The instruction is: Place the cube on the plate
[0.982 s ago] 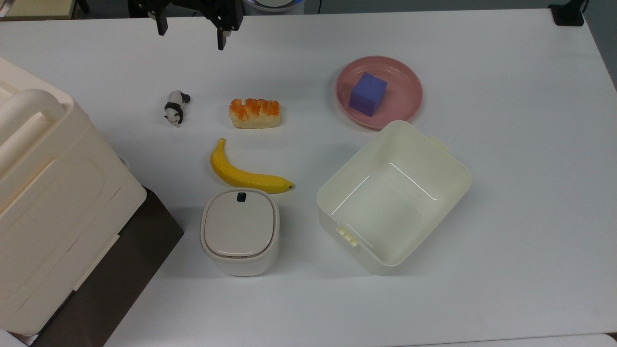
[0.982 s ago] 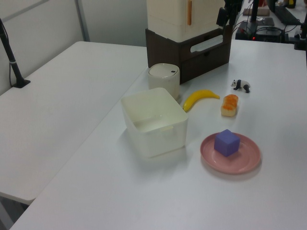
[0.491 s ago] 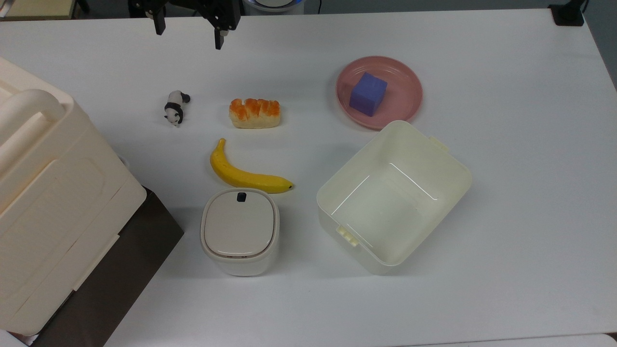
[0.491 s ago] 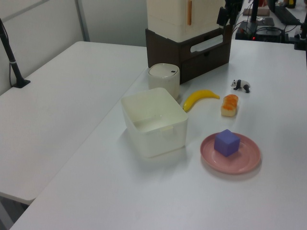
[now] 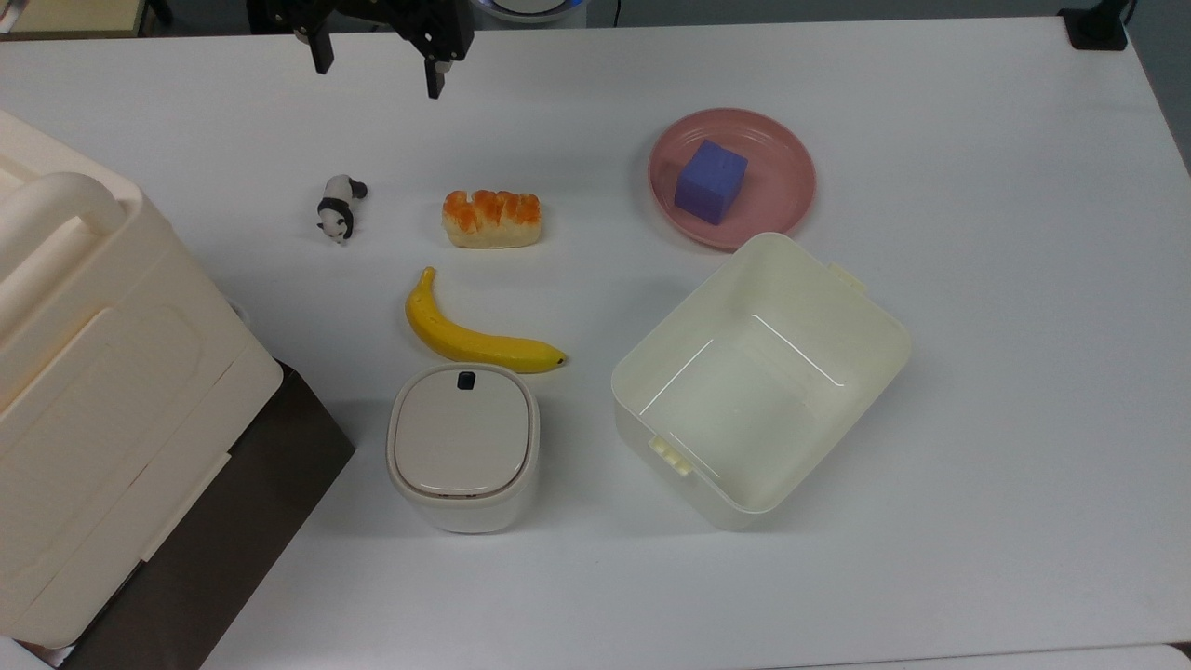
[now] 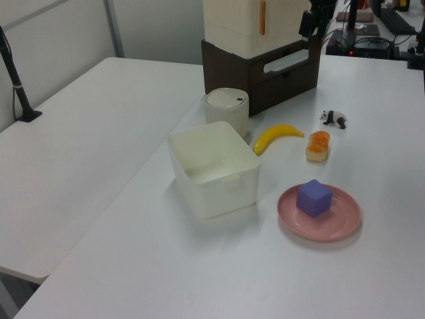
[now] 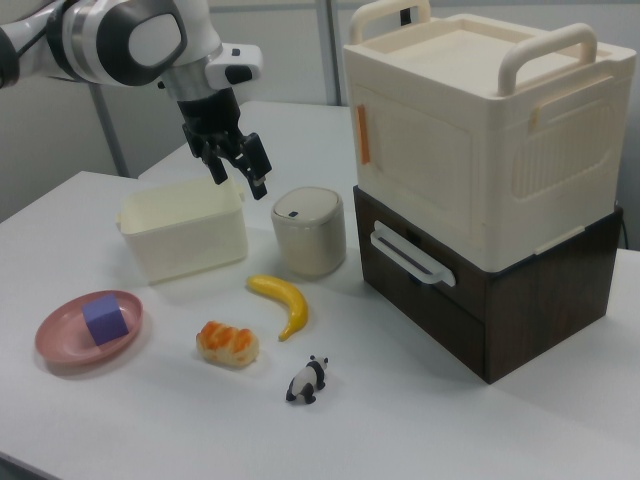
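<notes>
The purple-blue cube (image 5: pixel 710 181) rests on the pink plate (image 5: pixel 789 197), a little to the top view's left of its middle, with nothing touching it. The left view shows the same: the cube (image 6: pixel 313 198) sits on the plate (image 6: pixel 342 224). It also appears in the right view, where the cube (image 7: pixel 105 318) lies on the plate (image 7: pixel 58 345). My gripper (image 5: pixel 378 63) hangs open and empty at the table's far edge, well to the top view's left of the plate. In the right view the gripper (image 7: pixel 238 178) is raised above the table.
A bread roll (image 5: pixel 491 219), a banana (image 5: pixel 475 341) and a panda figure (image 5: pixel 337 207) lie to the top view's left of the plate. A cream tub (image 5: pixel 772 279) stands just below the plate in the top view. A lidded bin (image 5: pixel 462 447) and a large cream box (image 5: pixel 93 372) stand at the top view's left.
My gripper has shifted slightly toward the top view's right, still open. The cube and plate have not moved.
</notes>
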